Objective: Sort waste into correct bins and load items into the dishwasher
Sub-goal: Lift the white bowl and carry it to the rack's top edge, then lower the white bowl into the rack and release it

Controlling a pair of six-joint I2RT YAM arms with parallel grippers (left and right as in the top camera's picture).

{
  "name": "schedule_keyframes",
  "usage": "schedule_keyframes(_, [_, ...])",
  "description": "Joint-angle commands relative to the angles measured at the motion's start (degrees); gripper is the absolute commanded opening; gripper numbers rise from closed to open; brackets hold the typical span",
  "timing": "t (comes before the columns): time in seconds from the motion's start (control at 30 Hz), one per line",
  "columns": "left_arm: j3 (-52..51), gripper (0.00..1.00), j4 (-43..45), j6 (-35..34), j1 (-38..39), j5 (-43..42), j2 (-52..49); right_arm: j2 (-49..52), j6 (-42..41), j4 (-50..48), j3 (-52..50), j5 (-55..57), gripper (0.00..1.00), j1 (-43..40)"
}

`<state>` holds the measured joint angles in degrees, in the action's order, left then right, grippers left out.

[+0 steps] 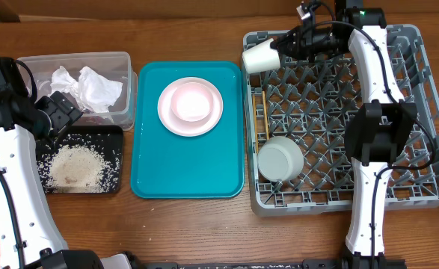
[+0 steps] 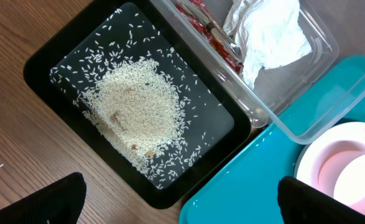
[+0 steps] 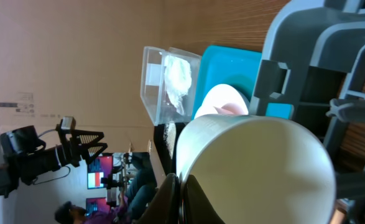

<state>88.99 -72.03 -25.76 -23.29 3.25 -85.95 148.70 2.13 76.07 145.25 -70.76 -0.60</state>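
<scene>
The right hand (image 1: 277,49) is pinched shut on the rim of the small white cup (image 1: 259,57). It holds the cup on its side above the far-left corner of the grey dish rack (image 1: 421,112), which fills the right end of the counter (image 1: 197,232). Its wrist view shows the cup's wall right at the fingertips.

Only the overhead view shows the rack's load. A grey-green bowl (image 1: 280,157) sits toward its near-left corner and chopsticks (image 1: 262,116) lie along its left wall.

The left hand (image 2: 182,211) hangs over the left end of the counter. Its wrist view shows the fingers (image 2: 51,199) spread wide and empty. That view also picks out a red wrapper (image 2: 210,31) beside the napkins (image 2: 269,31) in the clear tub (image 2: 331,93). Rice (image 2: 138,112) is heaped in the black tray (image 2: 45,59).

Mid-counter, the teal tray (image 1: 148,149) carries the pink plate (image 1: 167,119), with the white bowl (image 1: 191,102) on it.
</scene>
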Motion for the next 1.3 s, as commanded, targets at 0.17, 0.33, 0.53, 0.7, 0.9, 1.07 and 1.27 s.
schedule_keyframes(0.17, [0.85,1.0,0.07,0.46,0.07,0.15,-0.2,0.31,1.14,1.14,0.2,7.28,0.05,0.15])
schedule_keyframes(0.33, [0.85,1.0,0.07,0.46,0.07,0.15,-0.2,0.31,1.16,3.02,0.2,13.57,0.06,0.15])
schedule_keyframes(0.53, [0.85,1.0,0.07,0.46,0.07,0.15,-0.2,0.28,1.14,4.07,0.2,17.88,0.11,-0.2])
schedule_keyframes(0.7, [0.85,1.0,0.07,0.46,0.07,0.15,-0.2,0.28,1.16,5.84,0.2,25.11,0.12,-0.28])
schedule_keyframes(0.9, [0.85,1.0,0.07,0.46,0.07,0.15,-0.2,0.31,1.16,7.28,0.2,31.3,0.11,-0.28])
schedule_keyframes(1.07, [0.85,1.0,0.07,0.44,0.07,0.15,-0.2,0.28,1.16,8.63,0.2,34.64,0.12,-0.28])
schedule_keyframes(1.27, [0.85,1.0,0.04,0.46,0.07,0.15,-0.2,0.26,1.4,12.66,0.22,39.74,0.12,-0.28])
